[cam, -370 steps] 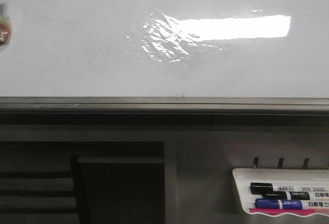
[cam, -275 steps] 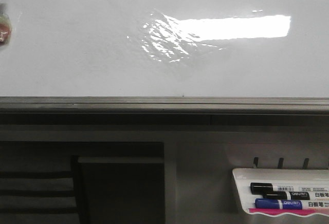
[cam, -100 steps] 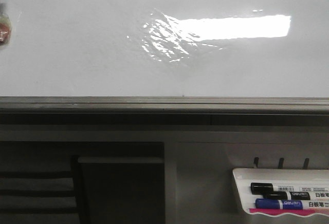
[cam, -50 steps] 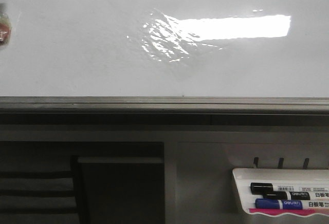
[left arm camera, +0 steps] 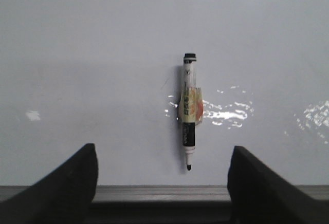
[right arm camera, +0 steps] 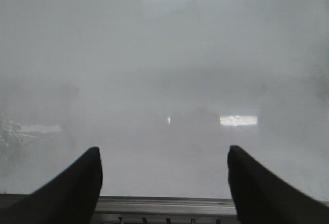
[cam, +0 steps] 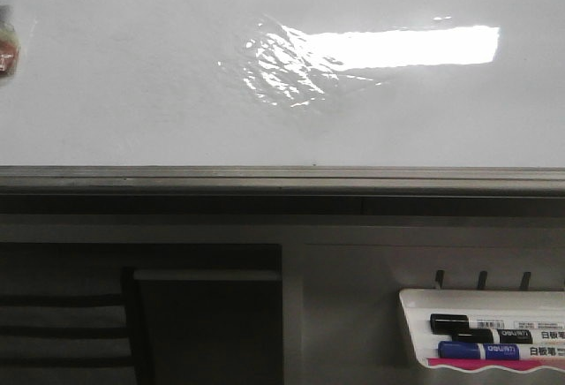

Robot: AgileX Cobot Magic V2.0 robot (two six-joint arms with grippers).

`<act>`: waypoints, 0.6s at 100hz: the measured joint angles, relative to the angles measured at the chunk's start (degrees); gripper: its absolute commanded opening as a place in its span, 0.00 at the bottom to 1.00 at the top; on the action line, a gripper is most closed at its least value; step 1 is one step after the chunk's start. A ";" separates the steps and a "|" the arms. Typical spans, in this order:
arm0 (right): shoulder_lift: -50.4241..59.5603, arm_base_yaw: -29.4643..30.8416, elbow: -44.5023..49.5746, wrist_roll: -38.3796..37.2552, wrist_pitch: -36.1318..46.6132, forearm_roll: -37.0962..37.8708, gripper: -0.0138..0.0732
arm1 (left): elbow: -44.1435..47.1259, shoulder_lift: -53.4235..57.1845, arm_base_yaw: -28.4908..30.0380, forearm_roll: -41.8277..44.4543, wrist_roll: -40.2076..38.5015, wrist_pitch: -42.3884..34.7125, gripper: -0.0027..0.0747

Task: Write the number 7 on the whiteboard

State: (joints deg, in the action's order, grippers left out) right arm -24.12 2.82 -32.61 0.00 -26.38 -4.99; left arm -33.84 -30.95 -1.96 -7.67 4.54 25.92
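Nearest to us in the front view, the white marker tray (cam: pixel 415 332) sits at about five o'clock, with a black marker (cam: pixel 481 323) and a blue marker (cam: pixel 481 351) lying in it, untouched. Above that runs the grey frame rail (cam: pixel 282 177), and beyond it the whiteboard (cam: pixel 132 94), bare and glossy, with the wrinkled patch (cam: pixel 282 71) and the bright glare (cam: pixel 406 45) up around one o'clock.

No number 7 anywhere on the board yet; the writing looks not begun.

Over to the left wrist: the left gripper (left arm camera: pixel 162 183) is spread wide and holds nothing, and dead ahead at twelve o'clock an uncapped marker (left arm camera: pixel 188 111) clings to the board, tip down, well apart from both fingers. The right gripper (right arm camera: pixel 163 183) is likewise released and empty, facing blank board.

Here's the danger. That marker stands flat against a slick surface, so a closing pinch could skid off the barrel or knock it loose and drop it past the rail. Its bare tip points down, so a nudge might streak the board. And the glare could hide a thin stroke once writing starts.
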 measured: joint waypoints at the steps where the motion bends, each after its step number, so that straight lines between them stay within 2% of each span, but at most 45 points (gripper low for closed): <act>1: 0.00 0.00 0.00 0.00 0.00 0.02 0.69 | 0.00 -0.26 0.00 0.00 0.17 0.00 0.67; 16: 0.00 0.00 0.00 0.00 0.00 -0.22 0.69 | 0.00 -7.03 -0.86 0.00 3.03 0.28 0.68; 31: 0.00 0.00 0.00 0.00 0.00 -0.48 0.69 | 0.00 -14.06 -4.26 0.00 3.82 -1.13 0.68; 60: 0.00 0.00 0.00 0.00 0.00 -0.58 0.69 | 0.00 -25.99 -8.83 -1.09 4.08 -11.14 0.67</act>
State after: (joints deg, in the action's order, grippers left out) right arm -24.12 2.82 -32.61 0.00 -26.38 -5.56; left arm -33.84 -56.95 -10.79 -8.75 8.62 14.78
